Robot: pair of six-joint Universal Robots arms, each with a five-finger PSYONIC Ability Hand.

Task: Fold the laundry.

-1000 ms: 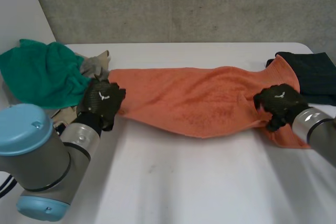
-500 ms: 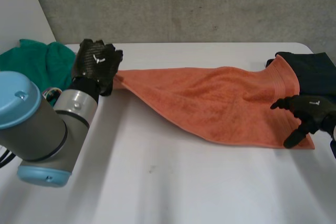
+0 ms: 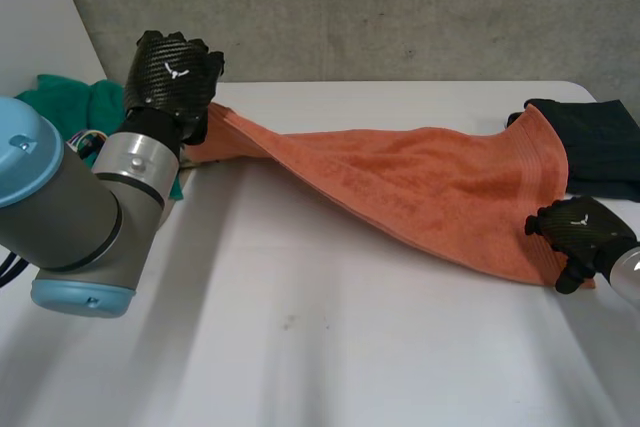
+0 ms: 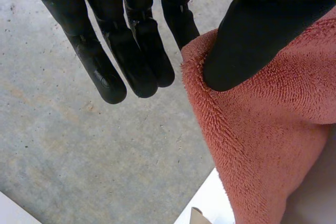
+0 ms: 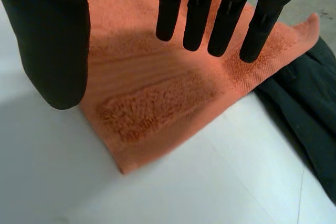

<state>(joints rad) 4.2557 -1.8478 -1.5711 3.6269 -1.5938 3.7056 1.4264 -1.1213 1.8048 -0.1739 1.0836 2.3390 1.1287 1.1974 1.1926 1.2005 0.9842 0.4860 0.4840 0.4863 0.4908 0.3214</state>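
Head view: the left robot hand (image 3: 172,82) is raised over the white bench (image 3: 350,347), holding one corner of the orange terry towel (image 3: 430,187). The towel slopes down to lie flat beside a dark folded garment (image 3: 595,142), with the right robot hand (image 3: 580,237) at its near corner.

Left wrist view: the thumb pinches the towel's edge against a finger. This shallow hold could slip under tension.

Right wrist view: the fingers are straight and grip nothing, so that end may drag. Whether they touch the towel is unclear.

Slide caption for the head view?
Left hand holds one end of the orange towel raised off the table; right hand open over opposite corner.
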